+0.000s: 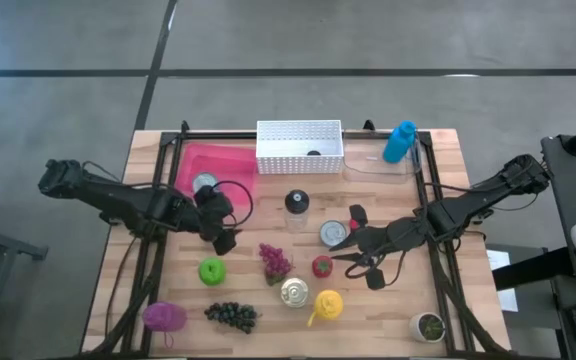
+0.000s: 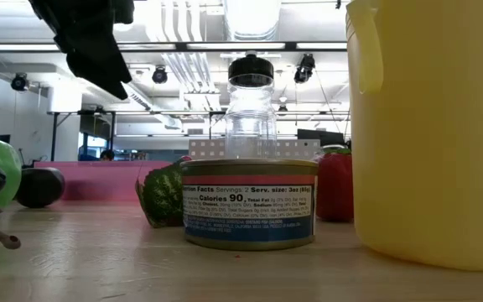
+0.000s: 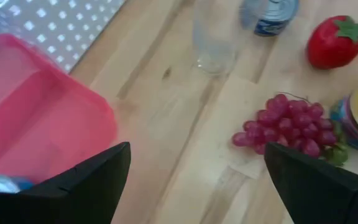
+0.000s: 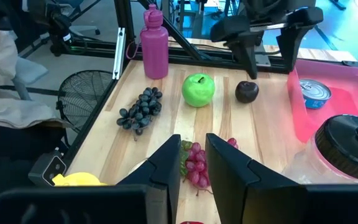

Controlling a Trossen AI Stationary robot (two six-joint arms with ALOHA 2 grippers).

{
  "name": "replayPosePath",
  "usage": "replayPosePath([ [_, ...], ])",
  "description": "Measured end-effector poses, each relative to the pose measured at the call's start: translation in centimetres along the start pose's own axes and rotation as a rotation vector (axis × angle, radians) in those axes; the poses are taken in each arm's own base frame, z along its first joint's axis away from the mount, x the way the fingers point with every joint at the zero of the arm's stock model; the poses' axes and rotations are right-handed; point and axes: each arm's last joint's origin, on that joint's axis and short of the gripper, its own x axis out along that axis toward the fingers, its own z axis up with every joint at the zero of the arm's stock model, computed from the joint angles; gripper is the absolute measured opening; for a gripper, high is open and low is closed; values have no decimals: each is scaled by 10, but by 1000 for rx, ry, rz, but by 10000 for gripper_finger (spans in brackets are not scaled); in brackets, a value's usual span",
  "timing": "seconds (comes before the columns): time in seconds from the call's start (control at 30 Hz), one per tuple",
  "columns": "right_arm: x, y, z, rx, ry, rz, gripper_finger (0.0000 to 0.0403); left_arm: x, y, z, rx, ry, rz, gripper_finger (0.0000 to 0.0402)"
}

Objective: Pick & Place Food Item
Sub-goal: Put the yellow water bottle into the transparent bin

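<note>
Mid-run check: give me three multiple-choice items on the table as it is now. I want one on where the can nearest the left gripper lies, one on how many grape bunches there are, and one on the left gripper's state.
1. Where does the can nearest the left gripper lie?
A. in the white basket
B. in the pink tray
C. on top of the jar

2. How many bunches of grapes are on the table?
A. one
B. two
C. four

3. What state is the left gripper in?
A. open and empty
B. shut on the green apple
C. shut on the strawberry

Answers:
1 B: the can sits inside the pink tray.
2 B: there is one bunch of red grapes and one of dark grapes.
3 A: the fingers of the left gripper stand wide apart with nothing between them.
</note>
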Motion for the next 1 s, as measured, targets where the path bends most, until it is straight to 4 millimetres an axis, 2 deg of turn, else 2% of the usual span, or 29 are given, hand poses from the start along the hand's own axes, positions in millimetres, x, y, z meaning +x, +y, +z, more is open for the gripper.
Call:
replayPosePath([
  [0.37,0,0,0,1,0,0,88,-1,0,0,-1,-5,-1,379],
  [0.6,0,0,0,3,1,0,96,-1,0,0,-1,-5,-1,372],
  [1.0,0,0,1,5,-8,1,77,-1,0,0,19,-4,0,372],
])
